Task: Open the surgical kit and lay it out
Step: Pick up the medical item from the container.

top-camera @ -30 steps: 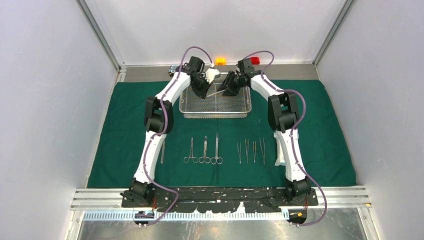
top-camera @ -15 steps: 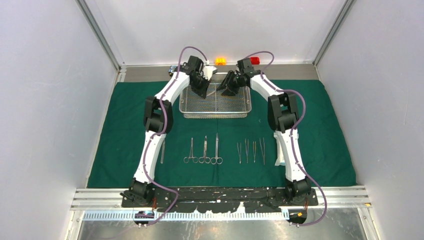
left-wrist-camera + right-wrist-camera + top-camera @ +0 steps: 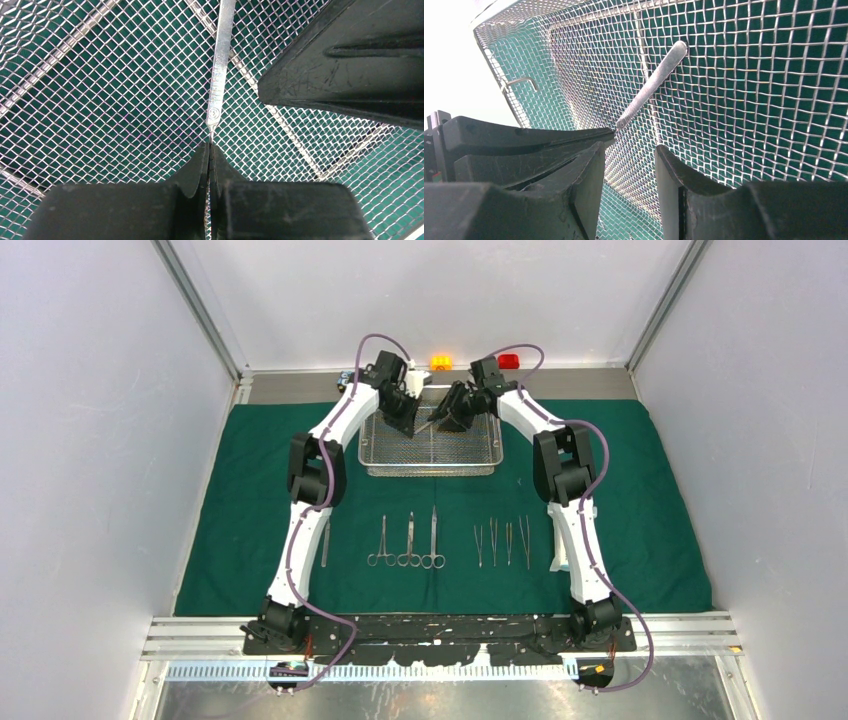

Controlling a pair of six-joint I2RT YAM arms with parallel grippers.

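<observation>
The dark green cloth wrap (image 3: 250,490) lies flat over most of the desk, so the kit is already unwrapped and the cloth serves as the field for laying things out. The wire-mesh tray (image 3: 431,471) sits on the cloth toward the far edge, about midway along it, and both arms reach into it.

Toward the near edge the instruments lie in a tidy row, each pointing away from the arm bases:
- three ring-handled scissors and forceps (image 3: 409,542)
- four tweezers (image 3: 501,543) to their right
- one lone slim piece (image 3: 325,543) beside the left arm
- the white-blue packet (image 3: 560,558), half hidden behind the right arm

Inside the tray, the left gripper (image 3: 209,147) has its jaws pinched tight on the narrow tip of a flat steel handle (image 3: 219,85), probably a scalpel handle. It holds the handle at a slant off the mesh. That tilt looks deliberate, since a piece this thin is hard to pick up flat from the wire.

The right gripper (image 3: 629,150) hovers just beside it, jaws apart and holding nothing. It seems placed to take the broader shaft, probably the last piece bound for the row.
</observation>
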